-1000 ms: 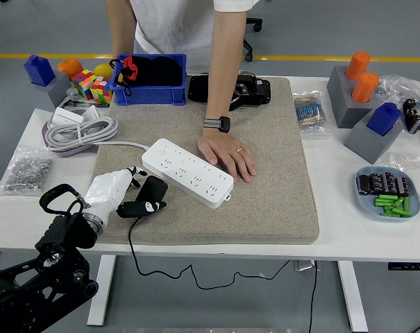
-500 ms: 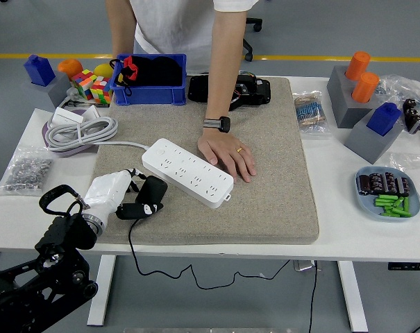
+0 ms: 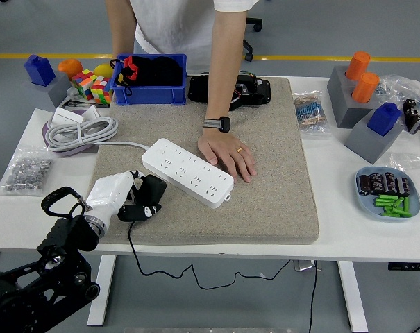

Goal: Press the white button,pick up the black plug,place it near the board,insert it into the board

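We note a white table carrying a beige mat. On the mat the white power strip lies diagonally, its grey cord running off to a coil at far left. A person's hand rests flat on the mat, touching the strip's far side, apparently steadying it.

The black plug sits on the mat just beside the strip's left end, its cable trailing over the table edge.

Risks, as we judge them: the hanging cable could drag on the plug and twist it in a light grasp; the plug's prongs are not visible, so misalignment with the sockets is possible; the strip may skid if the person lets go.

Left hand, white-shelled, is at the plug's left side. Its fingers curl against the plug, partly closed around it; whether the hold is firm we cannot tell. The right arm is out of view.
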Motion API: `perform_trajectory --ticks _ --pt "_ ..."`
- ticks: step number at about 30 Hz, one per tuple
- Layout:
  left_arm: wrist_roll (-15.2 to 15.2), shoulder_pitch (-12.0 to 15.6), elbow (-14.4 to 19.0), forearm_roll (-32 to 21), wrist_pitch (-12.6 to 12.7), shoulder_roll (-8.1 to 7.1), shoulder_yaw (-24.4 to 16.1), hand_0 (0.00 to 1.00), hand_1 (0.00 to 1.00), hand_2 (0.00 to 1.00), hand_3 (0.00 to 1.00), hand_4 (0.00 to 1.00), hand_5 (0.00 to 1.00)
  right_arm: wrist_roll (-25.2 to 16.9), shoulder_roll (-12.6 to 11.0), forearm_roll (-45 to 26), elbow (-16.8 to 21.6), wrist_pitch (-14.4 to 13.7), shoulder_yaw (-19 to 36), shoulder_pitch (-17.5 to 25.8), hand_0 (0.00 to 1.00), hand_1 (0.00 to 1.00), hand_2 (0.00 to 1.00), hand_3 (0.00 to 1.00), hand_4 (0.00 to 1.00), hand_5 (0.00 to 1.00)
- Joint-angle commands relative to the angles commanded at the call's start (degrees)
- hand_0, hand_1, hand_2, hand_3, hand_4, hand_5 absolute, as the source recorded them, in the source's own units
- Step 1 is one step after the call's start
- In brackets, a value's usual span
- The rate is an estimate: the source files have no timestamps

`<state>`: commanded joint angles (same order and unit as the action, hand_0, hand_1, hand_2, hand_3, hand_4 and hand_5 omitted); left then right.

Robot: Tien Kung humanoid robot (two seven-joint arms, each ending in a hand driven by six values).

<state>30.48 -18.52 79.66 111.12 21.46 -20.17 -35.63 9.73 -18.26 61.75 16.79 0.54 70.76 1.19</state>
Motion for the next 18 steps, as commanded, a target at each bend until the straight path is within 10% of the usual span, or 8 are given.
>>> perform_trajectory --ticks 18 --pt "-5.2 -1.2 -0.7 -2.5 3.6 0.68 -1.3 0.284 0.301 0.355 0.549 0.687 0.002 -0.6 0.3 0.0 0.0 -0.5 0.7 0.5 0.66 0.665 0.628 0.611 0.687 0.474"
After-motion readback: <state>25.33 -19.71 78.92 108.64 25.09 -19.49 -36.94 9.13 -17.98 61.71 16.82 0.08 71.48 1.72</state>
